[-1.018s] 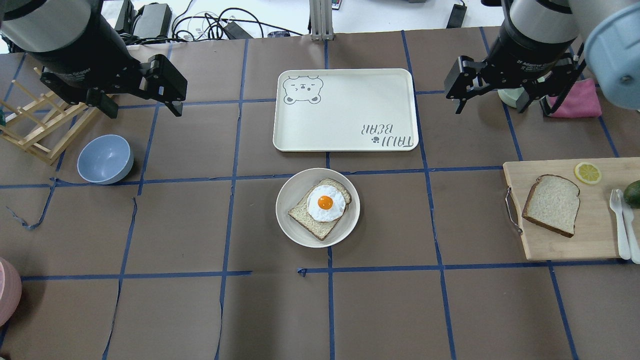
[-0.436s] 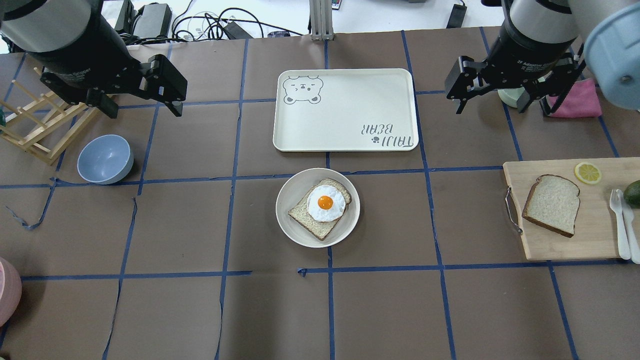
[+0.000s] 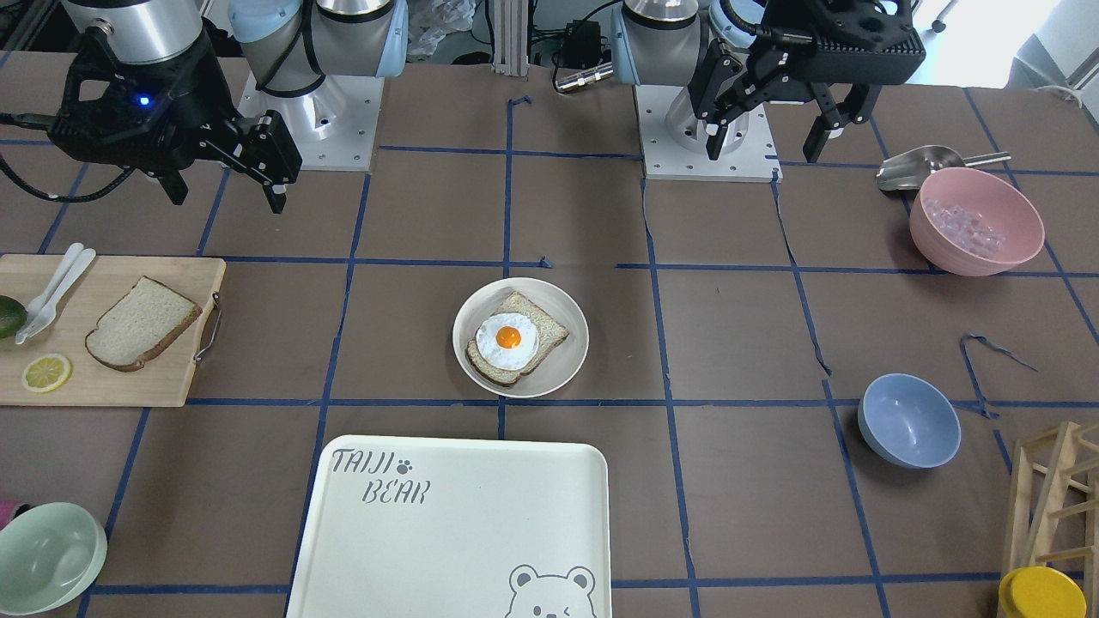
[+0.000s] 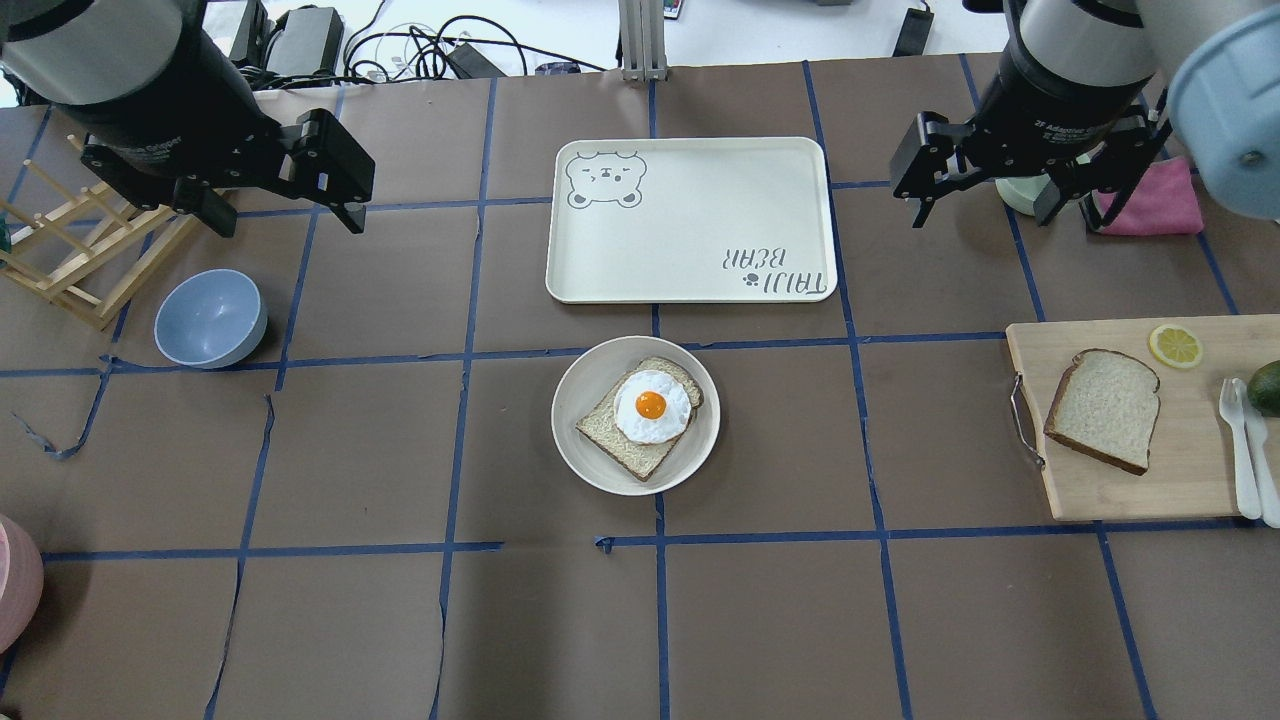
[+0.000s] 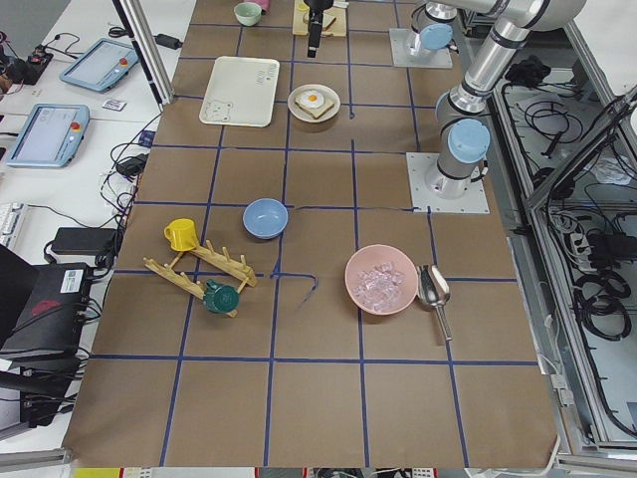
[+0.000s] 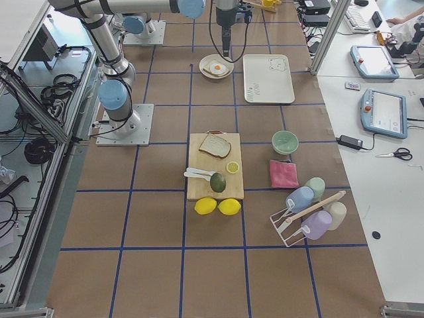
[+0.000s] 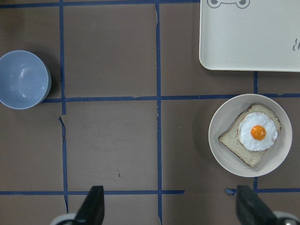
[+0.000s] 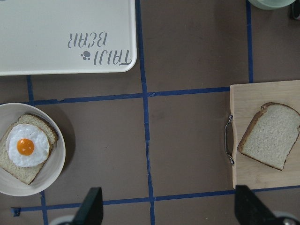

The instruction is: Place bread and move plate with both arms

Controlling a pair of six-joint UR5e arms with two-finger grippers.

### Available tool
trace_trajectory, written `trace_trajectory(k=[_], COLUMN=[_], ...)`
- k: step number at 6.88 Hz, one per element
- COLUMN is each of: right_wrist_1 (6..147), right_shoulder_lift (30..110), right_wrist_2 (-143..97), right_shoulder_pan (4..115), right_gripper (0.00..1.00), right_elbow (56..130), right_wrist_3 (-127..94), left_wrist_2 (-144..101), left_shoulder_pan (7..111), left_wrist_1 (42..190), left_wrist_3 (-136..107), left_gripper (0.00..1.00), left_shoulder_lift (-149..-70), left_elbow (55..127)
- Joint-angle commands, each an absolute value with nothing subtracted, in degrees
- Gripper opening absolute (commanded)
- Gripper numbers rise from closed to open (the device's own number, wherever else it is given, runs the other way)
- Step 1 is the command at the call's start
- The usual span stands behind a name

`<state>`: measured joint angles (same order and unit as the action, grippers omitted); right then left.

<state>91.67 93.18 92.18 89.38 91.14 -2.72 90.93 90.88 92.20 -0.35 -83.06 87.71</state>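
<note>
The plain bread (image 4: 1103,410) lies flat on a wooden cutting board (image 4: 1190,480) at the right; it also shows in the front view (image 3: 142,324) and the right wrist view (image 8: 271,136). The round cream plate (image 4: 585,380) sits mid-table with an egg-topped slice (image 4: 650,405) on it; the plate also shows in the front view (image 3: 562,365) and both wrist views (image 7: 227,117) (image 8: 54,168). My left gripper (image 4: 283,218) hangs open and empty high over the far left. My right gripper (image 4: 985,215) hangs open and empty high over the far right, beyond the board.
The TAIJI BEAR tray (image 4: 690,220) lies just beyond the plate. A blue bowl (image 4: 210,318) and a wooden rack (image 4: 70,250) stand at the left. A lemon slice (image 4: 1175,345), cutlery (image 4: 1240,450) and an avocado (image 4: 1268,385) share the board. A pink bowl (image 3: 976,221) is near the left arm's base.
</note>
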Motion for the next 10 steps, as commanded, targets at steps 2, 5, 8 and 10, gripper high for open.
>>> trace_trajectory(k=[2,5,8,10], right_wrist_1=[91.6,91.6,92.7,94.0], right_shoulder_lift=[93.2,92.9,90.7,87.4], right_wrist_2=[92.2,92.6,97.2,98.4], right_shoulder_pan=[89.4,89.4,88.4,84.5], right_gripper=[1.0,1.0,1.0,1.0], right_elbow=[91.1,91.1,92.1,92.4], right_wrist_3=[-2.7,-2.3,-3.3,-3.3], left_wrist_2=[91.1,91.0,90.9,91.0], left_shoulder_pan=[90.9,90.9,90.8,90.8], left_wrist_1=[92.2,92.2,92.1,92.2], left_wrist_3=[-0.4,-0.4,-0.3,-0.5], left_gripper=[1.0,1.0,1.0,1.0], left_shoulder_lift=[-83.1,-83.1,-83.2,-83.2], left_elbow=[87.7,87.7,87.6,87.7])
